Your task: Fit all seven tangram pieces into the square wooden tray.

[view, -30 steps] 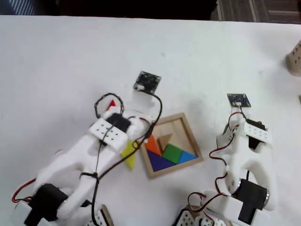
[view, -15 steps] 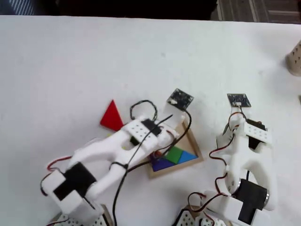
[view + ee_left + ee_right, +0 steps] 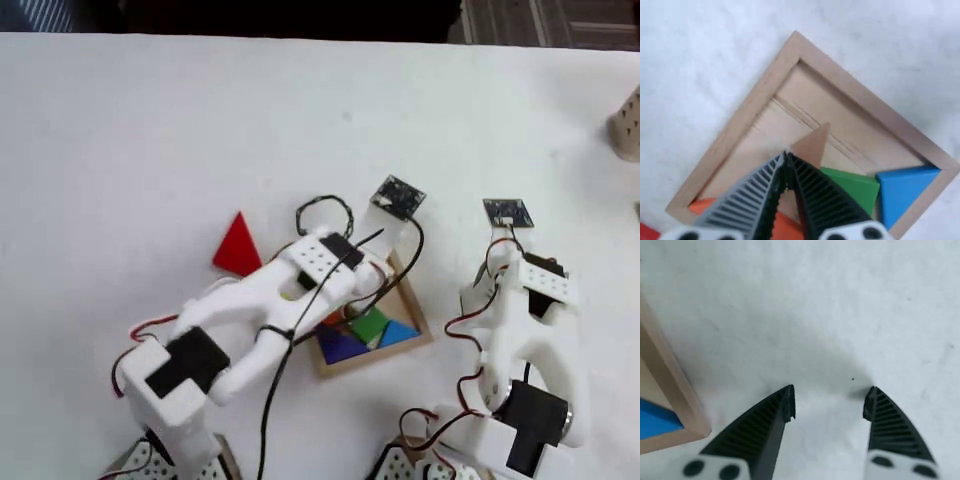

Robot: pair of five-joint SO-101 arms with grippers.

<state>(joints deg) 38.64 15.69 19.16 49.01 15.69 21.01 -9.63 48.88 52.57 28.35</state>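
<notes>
Left wrist view: tray (image 3: 740, 120) partly filled.
Five pieces (image 3: 852, 185) seated; red triangle (image 3: 238, 246) lies outside on the table (image 3: 150, 130). Left gripper (image 3: 786, 159) clenched empty above tray; right gripper (image 3: 829, 402) released.

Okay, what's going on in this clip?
The left claw, shut with nothing visible in it, hovers over the square wooden tray. The tray already holds an orange piece, a green piece, a blue triangle, a purple piece and a tan triangle. A red triangle lies outside on the table. The right claw is open beside the tray, holding nothing.
</notes>
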